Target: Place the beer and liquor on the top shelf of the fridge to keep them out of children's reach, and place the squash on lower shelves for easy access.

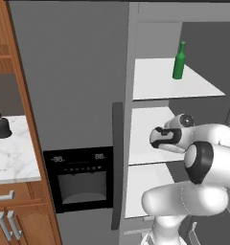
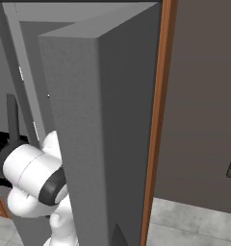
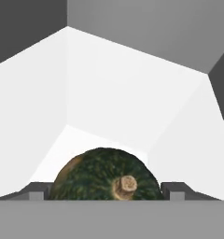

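Squash (image 3: 104, 175) sits between my end effector's (image 3: 104, 195) spread fingers, seemingly clamped; released above the white shelf (image 3: 109, 140) ahead, it could roll off.

Wood cabinets (image 1: 21, 220), marble counter (image 1: 14, 158), grey tiled floor (image 2: 194, 226).

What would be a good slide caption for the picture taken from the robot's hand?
A dark green squash sits between the gripper's fingers, facing a white fridge shelf.
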